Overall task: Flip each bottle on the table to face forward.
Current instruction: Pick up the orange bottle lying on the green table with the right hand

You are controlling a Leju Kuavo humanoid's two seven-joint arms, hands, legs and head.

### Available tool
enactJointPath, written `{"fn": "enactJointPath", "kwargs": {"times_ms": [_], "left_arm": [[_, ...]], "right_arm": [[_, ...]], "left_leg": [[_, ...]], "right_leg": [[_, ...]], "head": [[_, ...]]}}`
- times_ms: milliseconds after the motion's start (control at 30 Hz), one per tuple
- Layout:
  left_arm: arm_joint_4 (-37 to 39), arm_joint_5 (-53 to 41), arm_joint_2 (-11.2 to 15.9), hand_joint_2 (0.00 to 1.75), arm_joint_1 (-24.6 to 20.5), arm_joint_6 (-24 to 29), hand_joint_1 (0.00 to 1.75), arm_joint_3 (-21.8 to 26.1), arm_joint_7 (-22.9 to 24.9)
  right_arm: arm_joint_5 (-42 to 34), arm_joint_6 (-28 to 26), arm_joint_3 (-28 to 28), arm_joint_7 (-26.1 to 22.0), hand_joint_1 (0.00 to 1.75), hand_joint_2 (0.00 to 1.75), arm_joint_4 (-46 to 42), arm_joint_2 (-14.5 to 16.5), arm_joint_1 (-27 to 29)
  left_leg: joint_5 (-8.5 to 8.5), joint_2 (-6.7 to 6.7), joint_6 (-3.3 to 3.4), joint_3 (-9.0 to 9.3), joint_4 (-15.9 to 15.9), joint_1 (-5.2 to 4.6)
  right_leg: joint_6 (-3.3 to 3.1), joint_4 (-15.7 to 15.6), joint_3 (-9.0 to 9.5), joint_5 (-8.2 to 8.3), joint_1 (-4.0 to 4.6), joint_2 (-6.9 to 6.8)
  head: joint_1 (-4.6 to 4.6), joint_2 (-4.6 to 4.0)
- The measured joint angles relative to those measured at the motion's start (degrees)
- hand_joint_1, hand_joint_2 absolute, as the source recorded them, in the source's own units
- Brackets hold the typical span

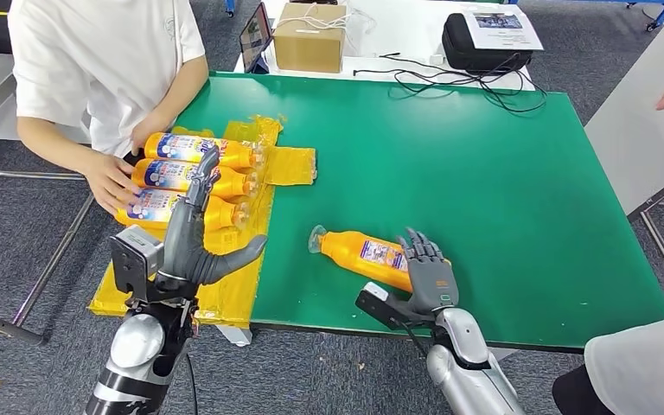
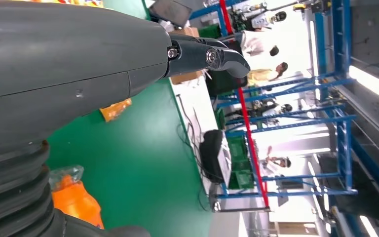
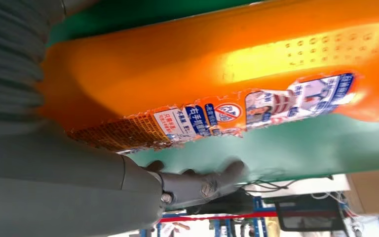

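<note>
Right robot hand point(image 1: 425, 275) rests on the base end of a lone orange bottle point(image 1: 359, 252) lying on the green worktop point(image 1: 484, 190); can't tell if it's actually gripping. Left robot hand point(image 1: 194, 233) hovers spread and empty above three bottles point(image 1: 192, 177) on yellow sheets point(image 1: 290, 164), steadied by a person's hand point(image 1: 111, 181).

A person in a white shirt point(image 1: 104, 52) stood at the ten o'clock corner of the green desk point(image 1: 484, 173), both hands resting near its edge. Yellow sheeting point(image 1: 287, 164) lay over the nine o'clock side of the desk. Beyond, at twelve o'clock, a white table point(image 1: 398, 39) carried a cardboard box point(image 1: 309, 36), a tablet point(image 1: 255, 36) leaning beside it, a black case point(image 1: 484, 47) with a printed sheet point(image 1: 503, 28) on top, and loose black cables point(image 1: 450, 82). Grey carpet point(image 1: 17, 242) covered the floor. Another person's sleeve point(image 1: 648, 363) showed at four o'clock.
</note>
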Motion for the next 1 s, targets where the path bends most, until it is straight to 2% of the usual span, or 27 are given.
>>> {"fn": "enactJointPath", "kwargs": {"times_ms": [167, 733, 833, 1000], "left_arm": [[-0.4, -1.1, -0.1, 1.75, 0.7, 1.3, 0.0, 0.0, 0.2], [-0.6, -1.4, -0.1, 1.75, 1.1, 1.9, 0.0, 0.0, 0.2], [-1.4, -2.1, -0.1, 1.75, 1.7, 2.3, 0.0, 0.0, 0.3], [-4.2, -3.6, -0.1, 1.75, 4.1, 2.0, 0.0, 0.3, 2.1]], "right_arm": [[-0.9, 3.0, 0.7, 1.0, 0.0, 1.75, 1.3, -0.7, -1.6], [-1.0, 4.7, 1.9, 2.1, 0.0, 1.75, 3.1, -1.4, -3.0], [0.2, 5.0, 2.4, 5.2, 0.0, 1.75, 3.3, -1.4, -3.3], [5.4, 5.8, 3.3, 15.0, 0.0, 1.75, 1.4, -1.5, -2.7]], "left_leg": [[0.0, 0.01, 0.0, 0.07, 0.0, 0.0], [0.04, 0.01, 0.05, 0.32, 0.0, 0.0], [0.04, 0.02, 0.05, 0.37, 0.0, 0.0], [0.04, 0.0, 0.05, 0.42, 0.0, 0.0]], "right_leg": [[0.0, 0.0, 0.06, -0.01, 0.0, 0.0], [-0.01, 0.0, 0.3, 0.02, 0.0, 0.01], [-0.01, 0.0, 0.34, 0.02, 0.0, 0.01], [-0.01, 0.0, 0.38, 0.0, -0.01, -0.01]], "head": [[0.0, 0.0], [0.0, 0.0], [0.0, 0.0], [0.01, 0.0]]}}
